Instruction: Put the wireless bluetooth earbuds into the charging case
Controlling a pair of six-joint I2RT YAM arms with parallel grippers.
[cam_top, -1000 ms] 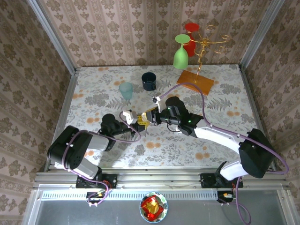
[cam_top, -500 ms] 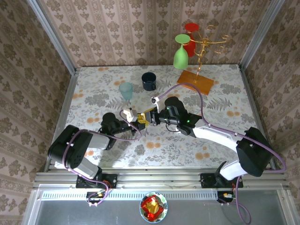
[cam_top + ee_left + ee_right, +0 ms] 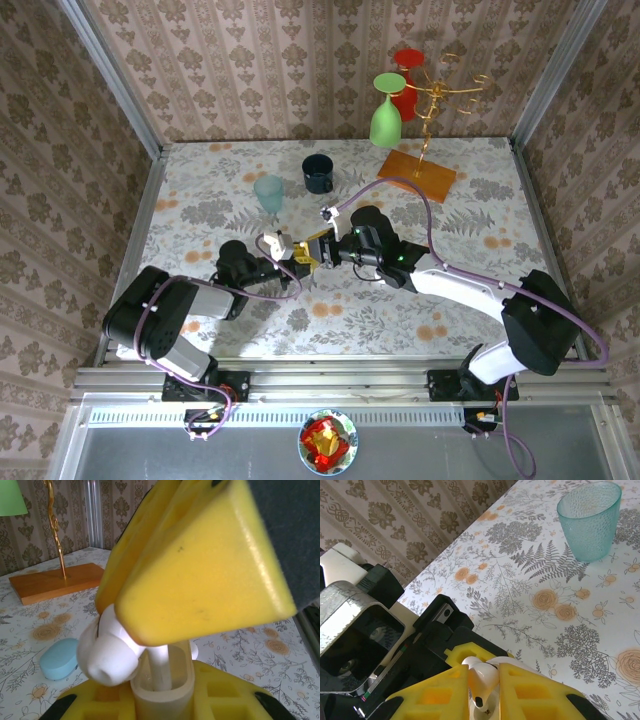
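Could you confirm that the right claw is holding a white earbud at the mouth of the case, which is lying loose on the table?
Not quite: the case is not lying loose on the table. It is clamped between the yellow fingers of the left claw, as the left wrist view shows. The right claw does hold the white earbud at its mouth.

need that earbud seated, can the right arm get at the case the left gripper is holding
Probably yes. The right gripper, shut on the earbud, sits directly over the case clamped in the left gripper, the stem entering its open mouth, nothing between them.
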